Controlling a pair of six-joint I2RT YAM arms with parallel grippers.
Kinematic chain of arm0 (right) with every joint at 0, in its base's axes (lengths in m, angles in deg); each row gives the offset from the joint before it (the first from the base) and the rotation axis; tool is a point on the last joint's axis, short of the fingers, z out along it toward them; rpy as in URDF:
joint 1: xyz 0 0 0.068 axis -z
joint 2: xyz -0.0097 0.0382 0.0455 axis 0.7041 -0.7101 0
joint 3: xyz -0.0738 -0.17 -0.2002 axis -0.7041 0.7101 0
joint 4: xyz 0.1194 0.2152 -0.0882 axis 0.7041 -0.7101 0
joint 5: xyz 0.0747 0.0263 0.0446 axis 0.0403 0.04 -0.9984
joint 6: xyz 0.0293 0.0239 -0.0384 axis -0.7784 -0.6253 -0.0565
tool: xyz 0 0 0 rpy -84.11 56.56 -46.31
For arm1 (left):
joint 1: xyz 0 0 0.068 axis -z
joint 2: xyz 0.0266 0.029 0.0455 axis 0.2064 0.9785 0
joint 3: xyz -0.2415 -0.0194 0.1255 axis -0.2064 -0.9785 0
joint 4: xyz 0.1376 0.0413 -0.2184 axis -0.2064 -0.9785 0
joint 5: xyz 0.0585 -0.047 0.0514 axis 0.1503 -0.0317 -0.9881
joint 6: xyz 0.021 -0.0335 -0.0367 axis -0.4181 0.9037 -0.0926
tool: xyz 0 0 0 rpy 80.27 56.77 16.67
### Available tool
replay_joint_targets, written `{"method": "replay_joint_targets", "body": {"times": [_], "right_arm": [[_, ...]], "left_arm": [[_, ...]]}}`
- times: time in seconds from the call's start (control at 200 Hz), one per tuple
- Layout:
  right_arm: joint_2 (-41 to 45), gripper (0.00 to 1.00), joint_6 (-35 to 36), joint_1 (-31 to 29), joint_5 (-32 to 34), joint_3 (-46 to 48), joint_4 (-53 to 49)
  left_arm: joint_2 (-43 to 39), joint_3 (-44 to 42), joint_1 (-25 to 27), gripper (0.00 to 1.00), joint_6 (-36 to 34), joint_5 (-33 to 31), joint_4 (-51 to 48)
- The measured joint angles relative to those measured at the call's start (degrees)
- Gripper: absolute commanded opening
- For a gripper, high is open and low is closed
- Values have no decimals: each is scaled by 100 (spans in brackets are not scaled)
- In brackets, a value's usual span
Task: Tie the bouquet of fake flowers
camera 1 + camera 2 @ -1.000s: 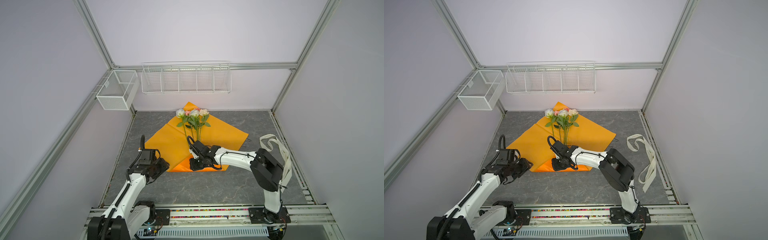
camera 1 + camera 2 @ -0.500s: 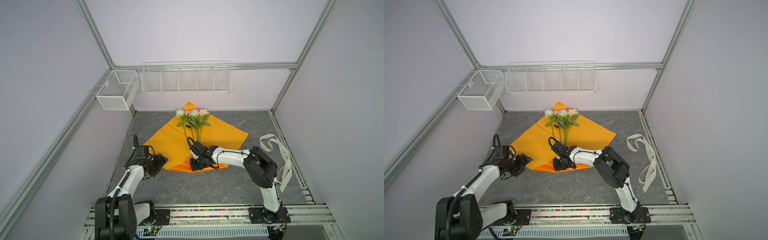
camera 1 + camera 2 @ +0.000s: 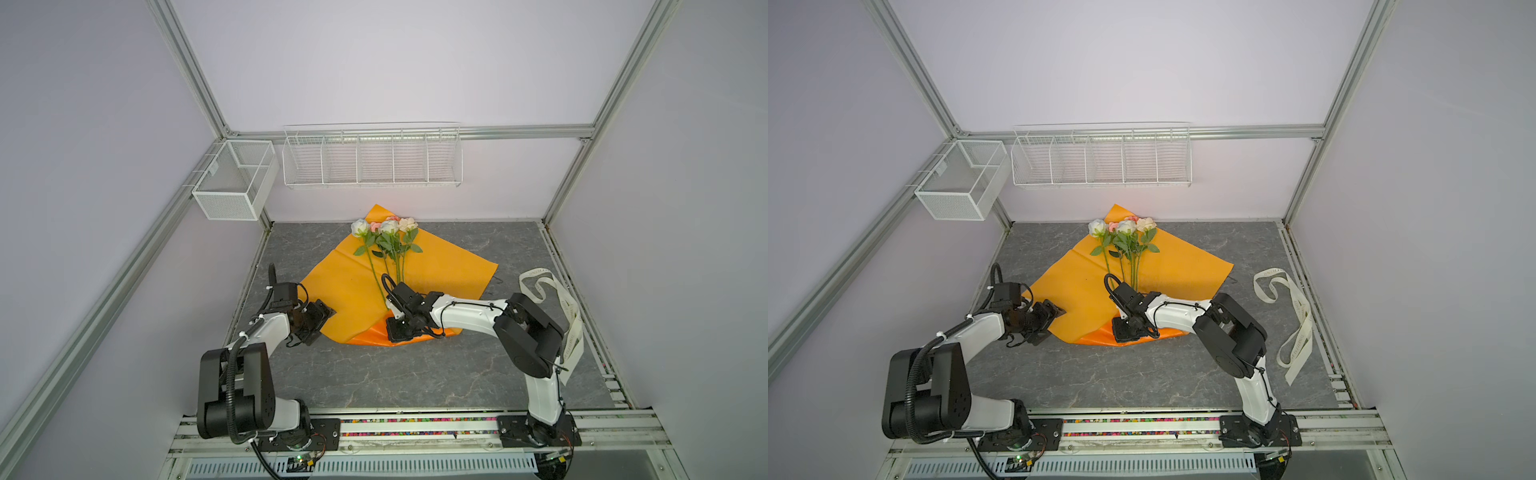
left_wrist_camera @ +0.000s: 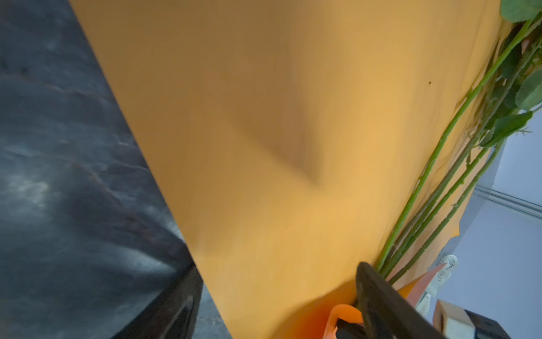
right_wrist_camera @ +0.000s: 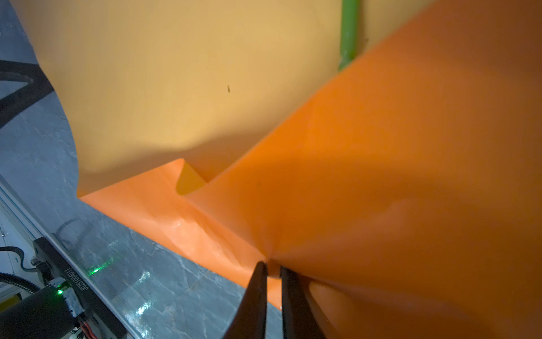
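Note:
The bouquet of fake flowers (image 3: 386, 241) (image 3: 1124, 241) lies on an orange paper sheet (image 3: 340, 282) (image 3: 1075, 286), blooms toward the back wall. Its green stems (image 4: 440, 190) run toward the front. The sheet's front corner is folded up over the stem ends. My right gripper (image 3: 398, 331) (image 3: 1126, 331) (image 5: 272, 266) is shut on that folded orange paper, and one stem (image 5: 349, 35) shows beyond the fold. At the sheet's left edge my left gripper (image 3: 323, 315) (image 3: 1052, 312) (image 4: 278, 268) stands open, with the paper's edge between its fingers.
A cream printed ribbon (image 3: 555, 299) (image 3: 1293, 311) lies loose at the right, beside the right arm's elbow. A wire shelf (image 3: 372, 160) hangs on the back wall and a mesh box (image 3: 235, 180) on the left wall. The arms' base rail (image 3: 415, 424) runs along the front.
My left gripper has stayed at the paper's left edge while its arm folded back. The right gripper has closed a little tighter on the folded corner.

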Motion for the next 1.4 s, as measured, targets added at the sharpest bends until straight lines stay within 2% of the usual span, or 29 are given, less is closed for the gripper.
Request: {"method": "replay_joint_targets", "body": {"times": [0.12,0.335,0.51,0.725,0.81,0.96,1.1,1.2,1.285,1.34,1.4], "right_arm": [[0,16,0,0,-2,0,2],[0,16,0,11,-28,0,2],[0,16,0,15,-46,0,2],[0,17,-2,20,-63,-2,2],[0,17,-4,22,-70,-2,0],[0,17,-4,26,-85,-2,-4],[0,18,-7,24,-87,-2,-4],[0,18,-7,26,-87,-4,-4],[0,18,-7,26,-85,-4,-4],[0,18,-7,24,-85,-4,-4],[0,18,-9,24,-85,-4,-4]], "left_arm": [[177,-59,-15,79,157,249,549],[802,-129,-28,81,579,1202,2085],[1204,-367,-26,67,1165,1803,3366],[1119,-647,-24,60,1897,2140,4592],[809,-708,-24,59,1967,2092,4590],[-168,-772,83,53,1840,1572,3982],[-787,-739,260,38,1504,1095,3348],[-717,-658,299,24,1373,949,3032],[-603,-625,317,17,1327,824,2820],[-588,-623,339,6,1303,748,2697],[-590,-595,391,3,1259,662,2542]]}}
